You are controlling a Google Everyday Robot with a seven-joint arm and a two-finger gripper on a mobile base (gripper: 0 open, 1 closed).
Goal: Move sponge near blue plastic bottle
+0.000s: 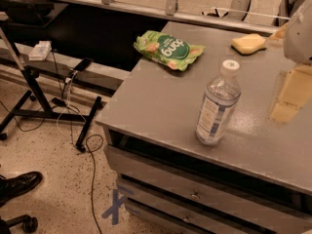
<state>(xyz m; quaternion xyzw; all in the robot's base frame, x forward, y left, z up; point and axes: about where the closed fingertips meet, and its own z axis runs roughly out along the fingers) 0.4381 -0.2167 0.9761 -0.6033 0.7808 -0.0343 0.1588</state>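
The pale yellow sponge [248, 43] lies flat at the far right of the grey cabinet top [161, 96]. The blue plastic bottle [218, 104], clear with a white cap and a pale label, stands upright near the front middle, well apart from the sponge. My gripper [276, 35] comes in from the right edge under the white arm housing [300, 28]. It is just to the right of the sponge, well above it.
A green snack bag [169, 49] lies at the far left of the cabinet top. A pale tan gripper finger shows above the top at the right. Drawers run below the front edge. On the floor at left are a black stand [29, 82], cables and a shoe [19, 184].
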